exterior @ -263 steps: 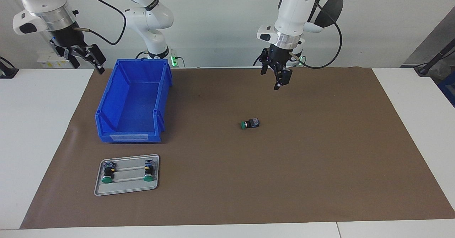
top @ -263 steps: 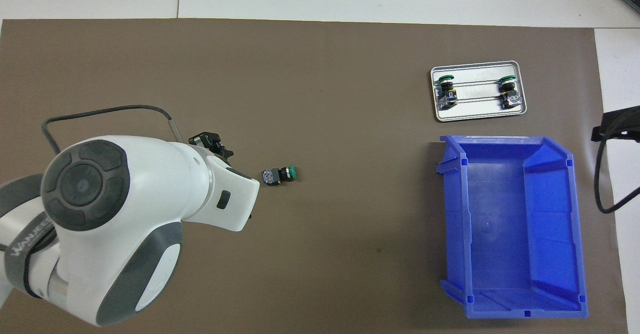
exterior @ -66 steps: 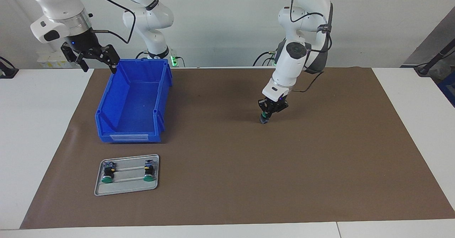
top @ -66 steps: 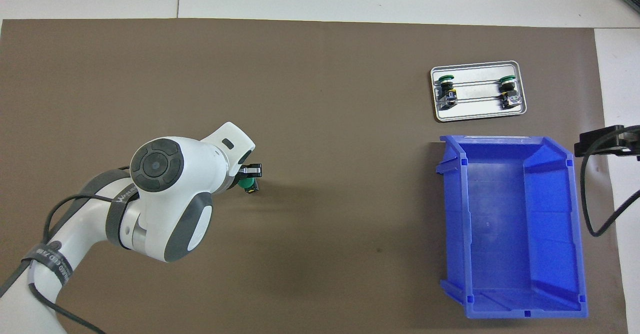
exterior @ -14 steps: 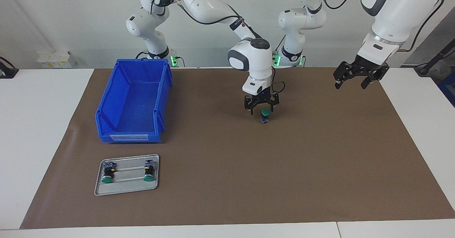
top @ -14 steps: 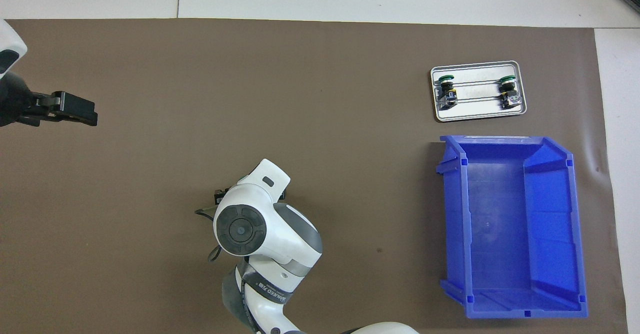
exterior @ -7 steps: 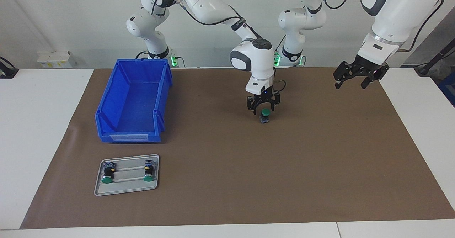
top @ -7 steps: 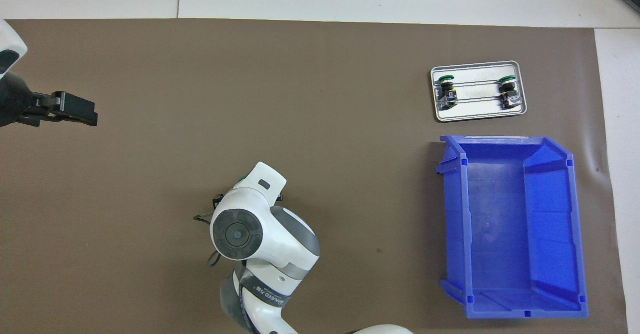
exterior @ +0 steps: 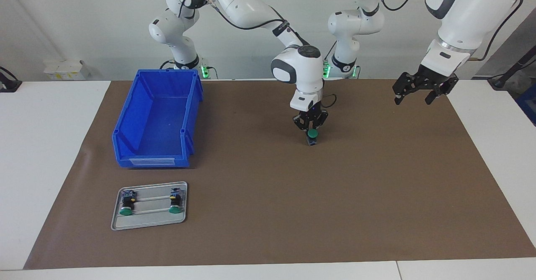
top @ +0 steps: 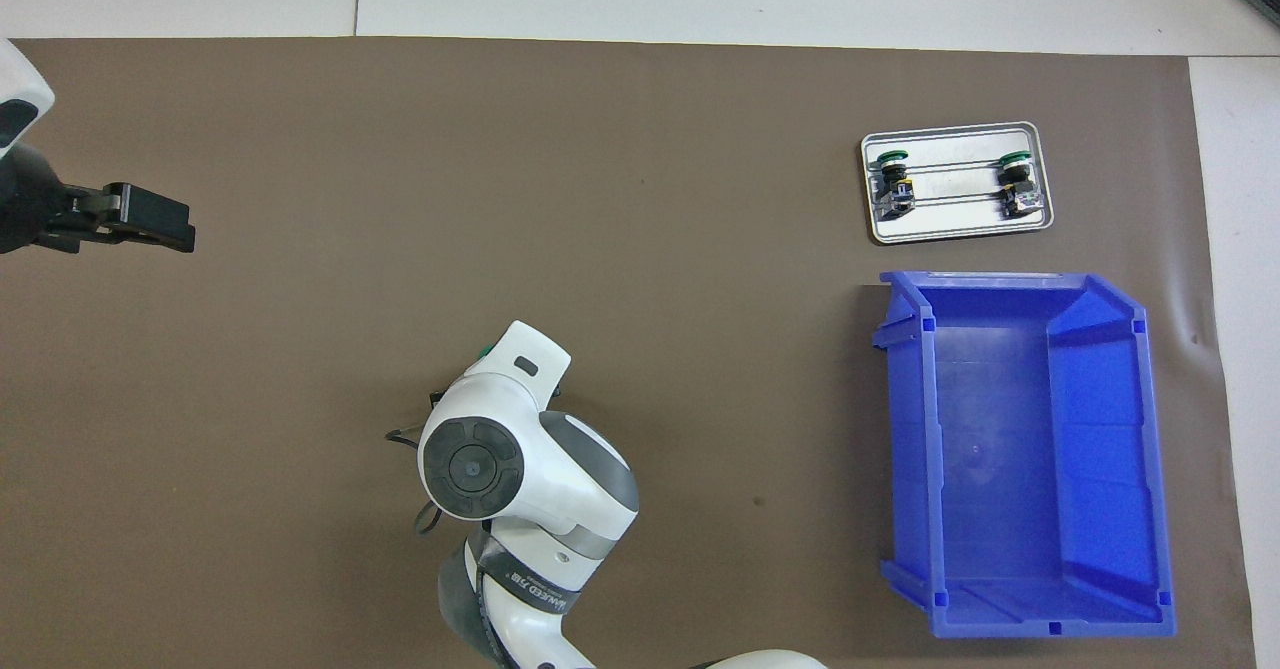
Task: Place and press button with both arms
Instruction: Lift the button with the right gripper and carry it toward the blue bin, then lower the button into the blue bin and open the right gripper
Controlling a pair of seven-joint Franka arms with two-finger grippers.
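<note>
The button (exterior: 312,136) stands upright on the brown mat near the table's middle, green cap up. My right arm reaches across from its base, and my right gripper (exterior: 310,126) points straight down over the button. Its fingers are shut on the button and its tips are at the green cap. In the overhead view the right arm's wrist covers the gripper, and only a green sliver of the button (top: 484,352) shows. My left gripper (exterior: 418,93) is open and empty, raised over the mat's edge at the left arm's end; it also shows in the overhead view (top: 165,229).
A blue bin (exterior: 153,159) stands empty toward the right arm's end (top: 905,429). Farther from the robots than the bin lies a metal tray (exterior: 148,220) with two other green-capped buttons lying in it (top: 955,221).
Over the last second my right gripper has closed its fingers and come down onto the button's cap. The left arm has not moved.
</note>
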